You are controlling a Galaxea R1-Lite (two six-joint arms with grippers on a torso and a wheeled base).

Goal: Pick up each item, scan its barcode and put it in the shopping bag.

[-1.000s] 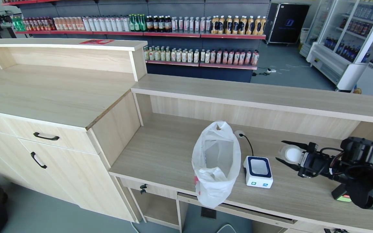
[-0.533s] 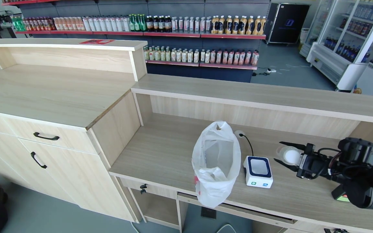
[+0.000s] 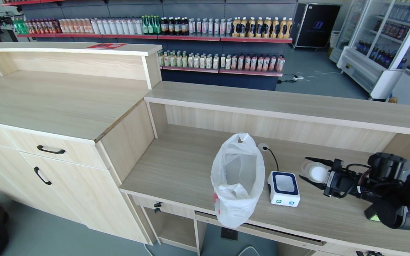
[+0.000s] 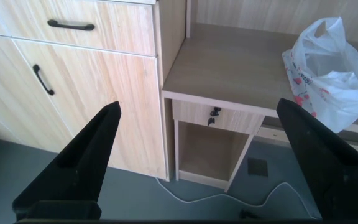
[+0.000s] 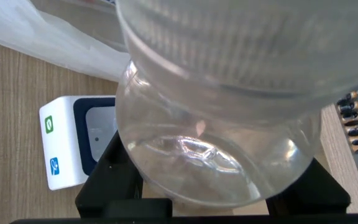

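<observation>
A clear plastic jar point(image 3: 315, 172) with a white end is held just above the wooden counter point(image 3: 176, 167), my right gripper point(image 3: 304, 168) shut on it. The jar hangs slightly right of the white barcode scanner point(image 3: 284, 188). In the right wrist view the jar point(image 5: 222, 124) sits between the black fingers point(image 5: 114, 180), with the scanner point(image 5: 67, 152) beyond it. An open white shopping bag point(image 3: 238, 179) stands left of the scanner at the counter's front edge. My left gripper point(image 4: 197, 162) is open and holds nothing, low in front of the cabinet, with the bag point(image 4: 328, 68) off to one side.
A black cable point(image 3: 272, 156) runs from the scanner to the counter's back. A raised shelf point(image 3: 283, 103) backs the counter and a taller cabinet with drawers point(image 3: 48, 149) stands to the left. Drink shelves point(image 3: 190, 32) line the room behind.
My right gripper has carried the jar a little to the left, closer to the scanner. The bag and the scanner have not moved.
</observation>
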